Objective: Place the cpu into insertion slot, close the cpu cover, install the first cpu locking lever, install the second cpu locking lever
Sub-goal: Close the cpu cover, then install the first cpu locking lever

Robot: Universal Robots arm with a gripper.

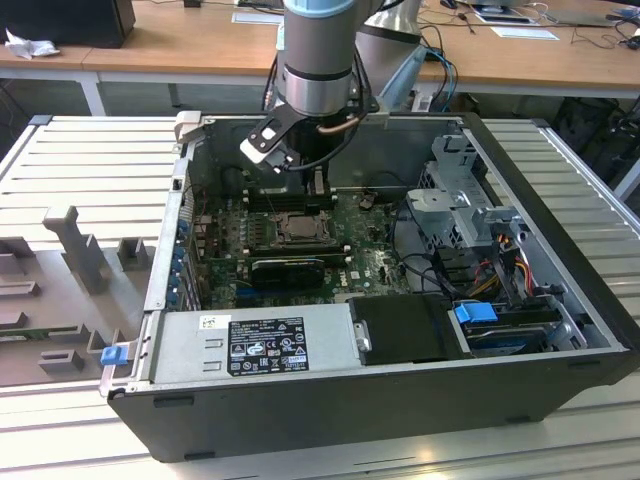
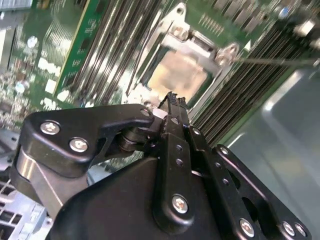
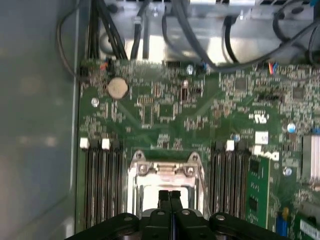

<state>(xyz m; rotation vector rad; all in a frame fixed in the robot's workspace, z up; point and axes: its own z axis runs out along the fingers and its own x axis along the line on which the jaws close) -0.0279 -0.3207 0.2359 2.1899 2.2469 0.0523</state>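
Note:
The cpu (image 2: 177, 75) shows its pale silvery-beige face, lying flat in the insertion slot (image 1: 297, 228) on the green board. The cpu cover (image 2: 197, 45) is a silvery frame that rings the chip and looks lowered over it; it shows again in the first wrist view (image 3: 165, 169). From the socket's corner a thin metal locking lever (image 2: 275, 61) runs out over the memory slots. My gripper (image 2: 172, 97) is shut with nothing between its black fingers, their tips hovering just above the near edge of the chip, as the first wrist view (image 3: 170, 194) also shows.
Long black memory slots (image 3: 102, 185) flank the socket on both sides, and a green card (image 3: 257, 190) stands upright beside them. Inside the case are a grey power supply (image 1: 250, 345), a metal drive cage (image 1: 465, 200) and black cables (image 3: 115, 35).

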